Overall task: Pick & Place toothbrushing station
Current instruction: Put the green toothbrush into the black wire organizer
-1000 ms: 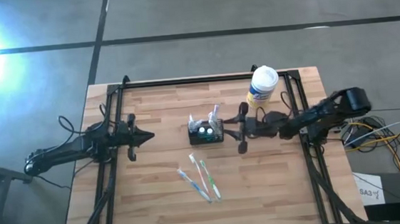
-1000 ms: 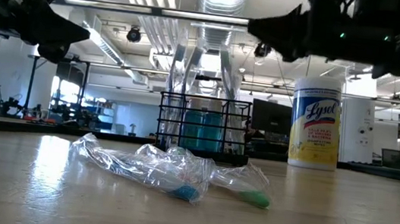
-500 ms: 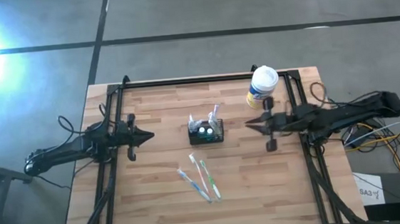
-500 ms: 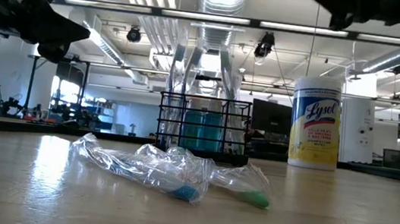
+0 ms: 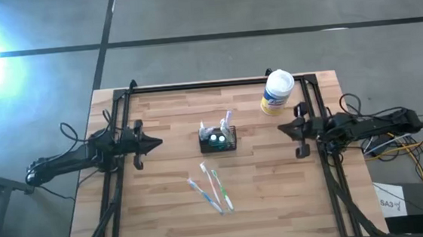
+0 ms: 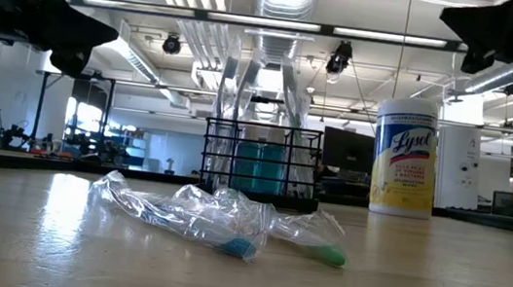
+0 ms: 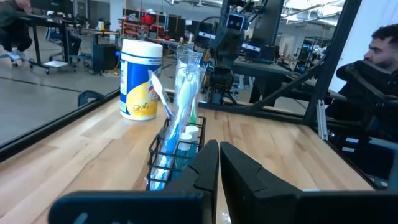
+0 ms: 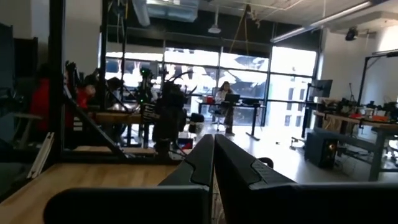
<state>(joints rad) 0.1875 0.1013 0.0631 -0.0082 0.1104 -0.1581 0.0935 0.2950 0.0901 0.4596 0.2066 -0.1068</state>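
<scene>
right claw [image 5: 283, 129] pulled back from caddy [image 5: 218, 139], fingers together | left claw [image 5: 158, 144] together | left wrist view: person beyond table

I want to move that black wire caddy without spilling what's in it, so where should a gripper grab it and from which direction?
Probably from above, fingers closing across one short end wall of the black wire caddy. It stands upright mid-table, its mesh rim thin enough to pinch. Toothbrushes stick up from it, so pick the end with fewer. The right gripper is shut and must open first.

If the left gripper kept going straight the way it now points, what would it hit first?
Probably the toothbrushing station: the shut left gripper points across the table at it, though its height leaves contact uncertain.
</scene>
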